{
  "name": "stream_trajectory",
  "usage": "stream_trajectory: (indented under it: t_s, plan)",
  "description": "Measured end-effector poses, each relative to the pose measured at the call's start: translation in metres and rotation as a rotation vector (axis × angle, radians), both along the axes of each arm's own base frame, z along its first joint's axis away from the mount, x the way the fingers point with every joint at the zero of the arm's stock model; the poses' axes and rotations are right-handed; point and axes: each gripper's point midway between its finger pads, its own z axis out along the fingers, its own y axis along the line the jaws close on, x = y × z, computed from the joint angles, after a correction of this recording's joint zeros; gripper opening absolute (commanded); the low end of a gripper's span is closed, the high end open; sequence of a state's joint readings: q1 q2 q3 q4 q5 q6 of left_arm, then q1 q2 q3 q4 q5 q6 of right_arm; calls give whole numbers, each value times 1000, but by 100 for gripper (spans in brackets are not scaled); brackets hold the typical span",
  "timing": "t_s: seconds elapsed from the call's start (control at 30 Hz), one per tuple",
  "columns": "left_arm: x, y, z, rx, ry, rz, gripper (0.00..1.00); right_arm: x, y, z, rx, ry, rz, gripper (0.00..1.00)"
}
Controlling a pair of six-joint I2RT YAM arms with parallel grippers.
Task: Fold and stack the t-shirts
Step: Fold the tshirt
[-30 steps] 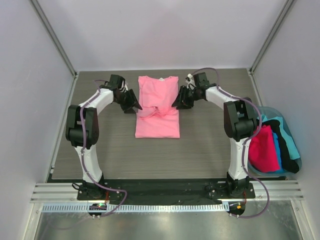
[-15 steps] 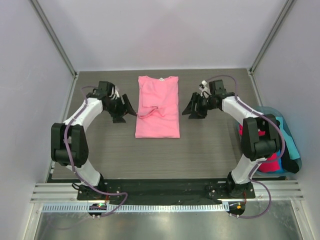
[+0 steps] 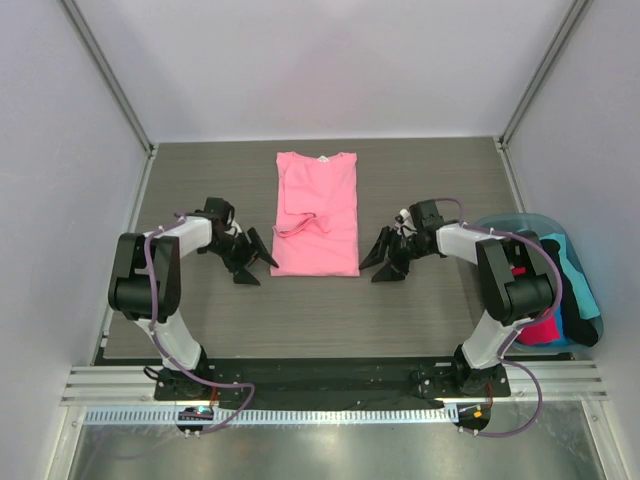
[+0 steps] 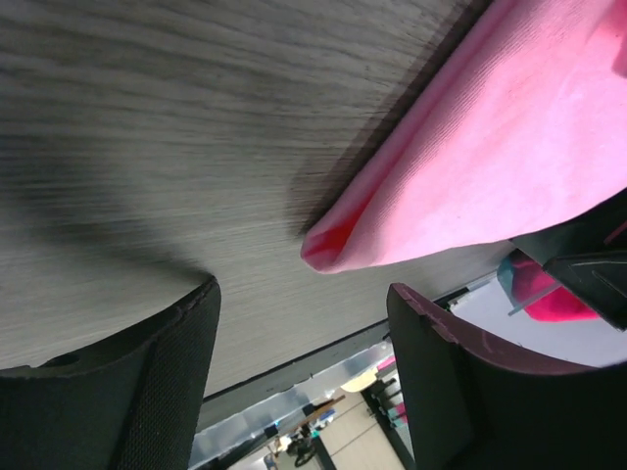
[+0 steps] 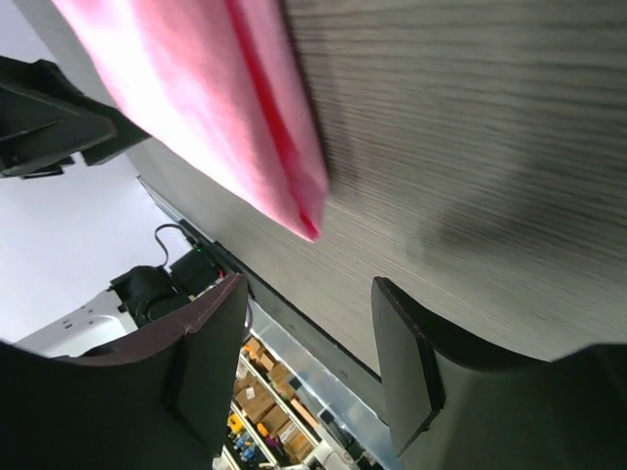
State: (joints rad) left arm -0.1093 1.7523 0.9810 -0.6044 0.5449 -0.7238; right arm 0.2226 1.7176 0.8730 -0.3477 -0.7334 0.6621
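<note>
Here, the light pink shirt (image 3: 316, 215) lay on the table (image 3: 440, 175), sleeves tucked in, the left gripper (image 3: 258, 264) and right gripper (image 3: 380, 262) spread and empty beside its hem; 2 level corner pinches looked best.

The top camera looks steeply down from above and behind the arm bases, far enough back to take in the whole surface (image 3: 200, 310) and the pink shirt (image 3: 316, 215). The left wrist camera sits low and close, facing right past the left fingers (image 4: 167, 392) at the shirt's near left corner. The right wrist camera mirrors it, facing left past the right fingers (image 5: 211, 362). All three views share the shirt's near edge.
</note>
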Motion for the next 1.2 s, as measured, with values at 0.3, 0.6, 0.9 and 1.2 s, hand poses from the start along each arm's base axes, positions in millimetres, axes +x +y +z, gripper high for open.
stream_trajectory:
  t_s: [0.3, 0.6, 0.9, 1.2]
  plan:
    - [10, -17, -1, -46, 6, -7, 62, 9, 24, -4, 53, -2, -6, 58]
    - [11, -26, -4, -55, 19, -20, 49, 6, 27, -13, 52, 29, -2, 53]
    - [12, -27, -13, -53, 48, 2, 5, 18, 34, -24, 66, 60, -22, 22]
    - [24, -29, -2, -60, 12, 4, 0, 14, 32, -20, 70, 47, -37, 1]
